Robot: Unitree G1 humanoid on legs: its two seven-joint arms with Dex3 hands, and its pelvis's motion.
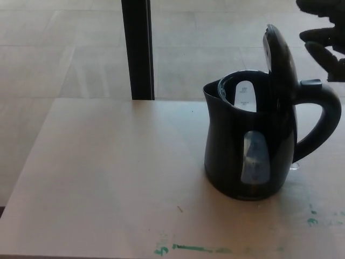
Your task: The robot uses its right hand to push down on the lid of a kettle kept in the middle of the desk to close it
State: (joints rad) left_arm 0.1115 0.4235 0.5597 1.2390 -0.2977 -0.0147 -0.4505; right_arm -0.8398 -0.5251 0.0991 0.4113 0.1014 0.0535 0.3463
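A black electric kettle stands on the light wooden desk, right of the middle. Its lid is hinged up, nearly upright, so the inside of the body shows. The handle points to the right. My right hand shows at the top right corner, black, with its fingers spread apart and empty, just right of and level with the raised lid, not touching it. My left hand does not show.
A dark vertical post stands behind the desk's far edge, left of the kettle. Green paint marks run along the desk's near edge. Tiled floor lies beyond the desk.
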